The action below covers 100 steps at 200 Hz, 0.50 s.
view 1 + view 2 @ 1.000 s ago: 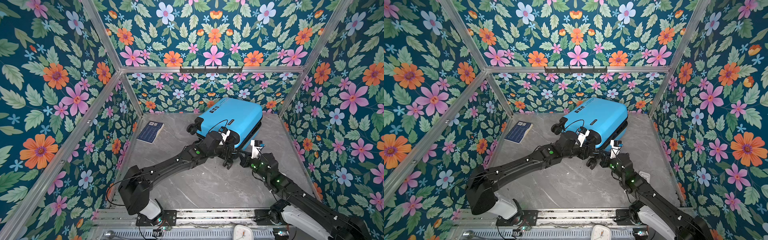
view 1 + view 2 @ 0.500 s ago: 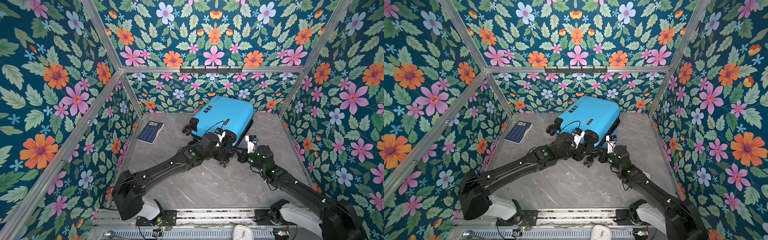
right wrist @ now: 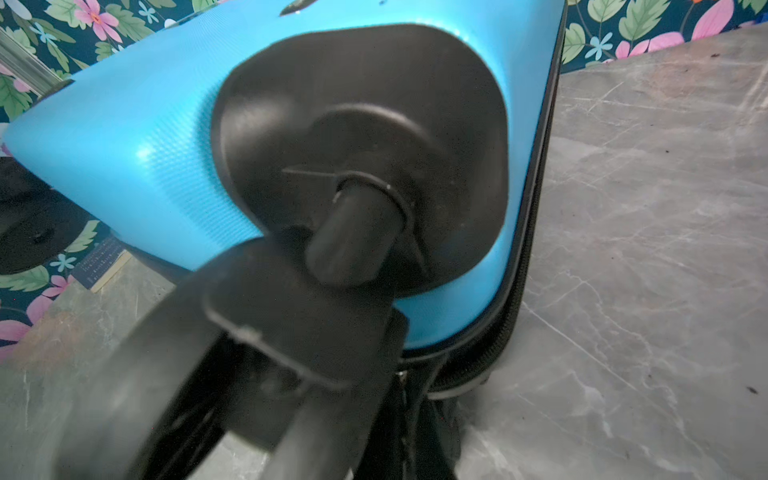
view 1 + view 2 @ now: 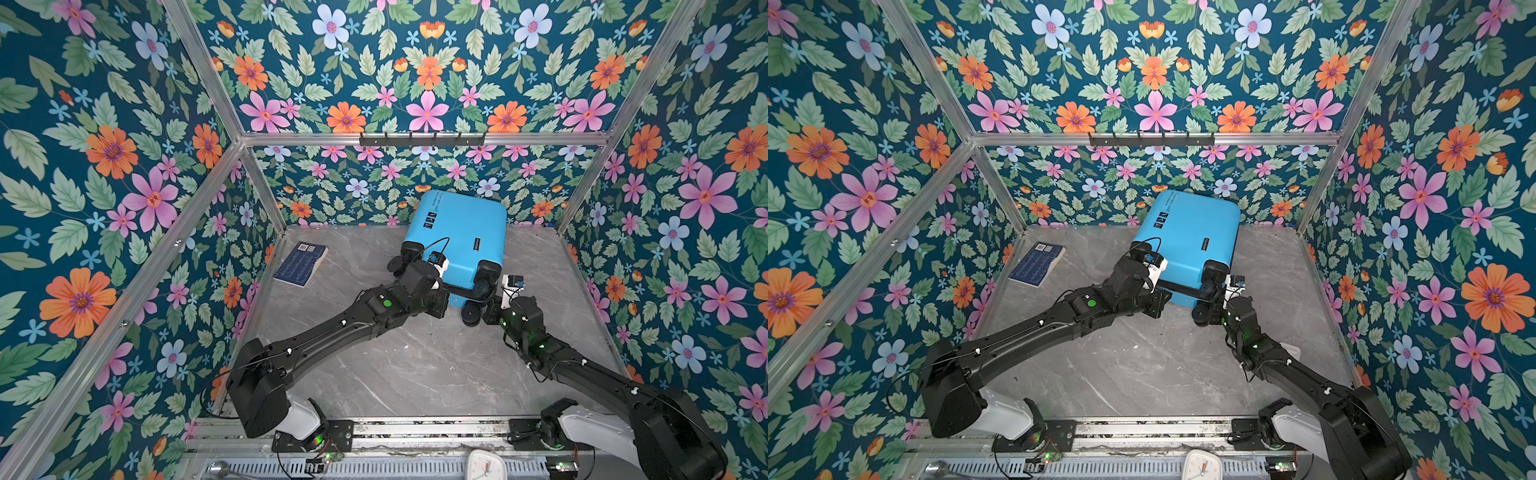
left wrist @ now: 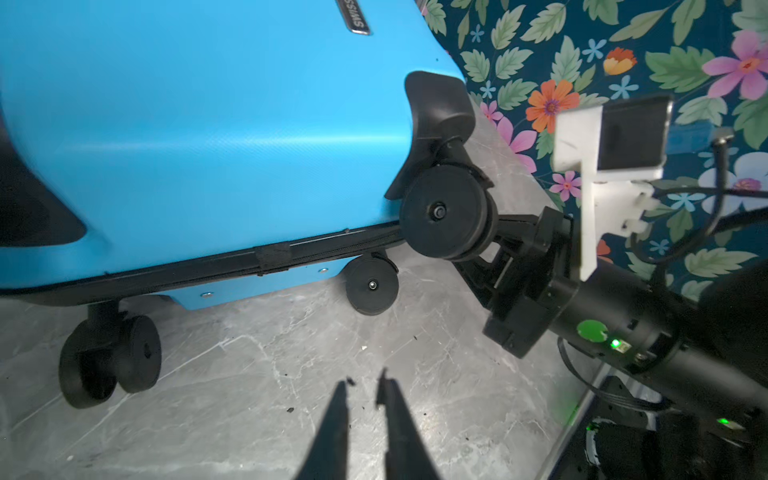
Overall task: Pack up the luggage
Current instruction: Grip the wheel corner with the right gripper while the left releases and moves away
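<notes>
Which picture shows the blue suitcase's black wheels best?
The left wrist view: three wheels of the luggage show sharp and whole. The right wrist view shows mostly one wheel, huge and blurry. Both top views show them small and far away.

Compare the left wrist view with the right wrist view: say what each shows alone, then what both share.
Left wrist only: the left gripper, jaws slightly apart and empty, and the right arm reaching in behind a wheel. Right wrist only: a dark-blue flat item on the floor past the suitcase. Both: the blue suitcase, its black zipper seam, the grey floor and the flowered wall.
</notes>
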### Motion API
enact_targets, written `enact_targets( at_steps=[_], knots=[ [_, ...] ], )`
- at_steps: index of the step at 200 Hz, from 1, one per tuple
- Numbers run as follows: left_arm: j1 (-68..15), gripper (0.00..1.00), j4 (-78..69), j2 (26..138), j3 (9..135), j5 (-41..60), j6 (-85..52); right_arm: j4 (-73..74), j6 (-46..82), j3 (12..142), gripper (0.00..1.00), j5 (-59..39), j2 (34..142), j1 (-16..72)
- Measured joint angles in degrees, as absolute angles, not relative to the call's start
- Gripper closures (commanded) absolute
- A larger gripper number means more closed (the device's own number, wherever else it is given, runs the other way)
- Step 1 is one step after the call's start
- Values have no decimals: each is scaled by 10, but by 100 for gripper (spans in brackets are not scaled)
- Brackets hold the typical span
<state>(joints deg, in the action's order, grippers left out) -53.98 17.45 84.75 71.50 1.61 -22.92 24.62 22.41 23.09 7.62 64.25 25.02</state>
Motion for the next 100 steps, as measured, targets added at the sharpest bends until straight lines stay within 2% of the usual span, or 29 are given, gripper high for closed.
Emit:
enact_targets(
  at_steps=[45, 72, 100],
  knots=[
    [-514, 22, 220, 799, 708, -79, -213, 265, 239, 225, 100, 70, 649, 251],
    [-461, 18, 241, 757, 705, -94, -193, 263, 240, 227, 100, 69, 647, 250],
    [-416, 16, 258, 761, 688, -73, -177, 259, 240, 231, 100, 67, 646, 250]
  ],
)
